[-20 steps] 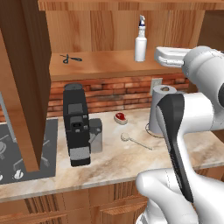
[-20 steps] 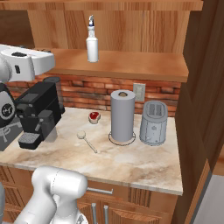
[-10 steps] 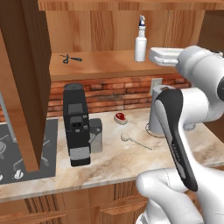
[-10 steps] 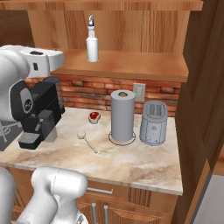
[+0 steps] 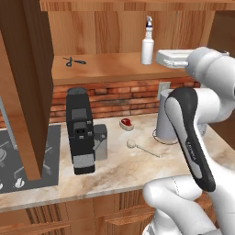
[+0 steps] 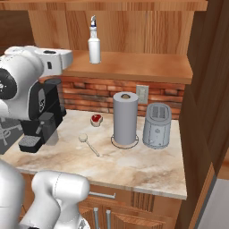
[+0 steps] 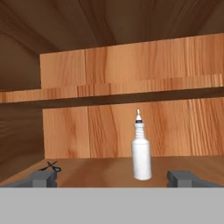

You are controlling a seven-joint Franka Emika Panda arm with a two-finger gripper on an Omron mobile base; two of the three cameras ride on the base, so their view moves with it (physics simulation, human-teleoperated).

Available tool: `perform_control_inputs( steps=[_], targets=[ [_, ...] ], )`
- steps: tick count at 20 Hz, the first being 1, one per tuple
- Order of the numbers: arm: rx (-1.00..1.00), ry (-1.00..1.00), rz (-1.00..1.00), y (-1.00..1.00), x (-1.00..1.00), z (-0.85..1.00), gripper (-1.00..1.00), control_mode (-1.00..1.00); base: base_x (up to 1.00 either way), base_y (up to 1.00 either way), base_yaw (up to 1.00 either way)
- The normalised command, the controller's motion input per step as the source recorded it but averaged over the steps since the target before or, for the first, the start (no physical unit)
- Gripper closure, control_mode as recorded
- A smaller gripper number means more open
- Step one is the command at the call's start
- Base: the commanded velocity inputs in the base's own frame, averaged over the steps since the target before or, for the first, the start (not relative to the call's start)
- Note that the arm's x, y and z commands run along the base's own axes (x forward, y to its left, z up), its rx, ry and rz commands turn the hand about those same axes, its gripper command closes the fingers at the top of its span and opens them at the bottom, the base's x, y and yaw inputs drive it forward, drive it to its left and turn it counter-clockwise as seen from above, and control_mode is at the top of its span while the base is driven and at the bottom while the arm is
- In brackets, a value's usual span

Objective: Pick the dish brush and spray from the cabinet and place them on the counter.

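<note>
jaws spread wide, nothing between them; gripper (image 7: 112,177) has risen over the last second and now faces into the cabinet (image 7: 131,74), lined up on the spray (image 7: 141,151), which stands upright on the shelf, untouched. dish brush (image 5: 142,148) already lies on the counter (image 5: 114,172). spray pick looks next. no legible writing except the FRANKA logo on the arm.

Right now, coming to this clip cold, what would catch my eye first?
The white spray bottle stands upright and alone near the middle of the wooden cabinet shelf, with the open gripper lined up in front of it, not touching. Black scissors lie farther left on the shelf. Below, the dish brush lies on the marbled counter beside the paper towel roll.
</note>
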Motion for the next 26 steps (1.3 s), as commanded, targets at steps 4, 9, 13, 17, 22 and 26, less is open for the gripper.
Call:
perform_control_inputs(
  steps=[4,9,13,17,22,26],
  targets=[
    [-0.02,-0.08,0.02,0.00,0.08,0.00,-1.00,-1.00,0.00,0.00,0.00],
    [-0.01,-0.16,0.00,0.00,0.07,-0.01,-1.00,-1.00,0.00,0.00,0.00],
    [-0.02,-0.15,0.00,0.00,0.06,0.00,-1.00,-1.00,0.00,0.00,0.00],
    [-0.01,-0.04,0.00,0.00,0.13,0.00,-1.00,-1.00,0.00,0.00,0.00],
    [-0.03,0.03,0.00,0.00,0.19,0.06,-1.00,-1.00,0.00,0.00,0.00],
    [-0.05,0.06,0.00,-0.02,0.17,0.15,-1.00,-1.00,0.00,0.00,0.00]
  ],
)
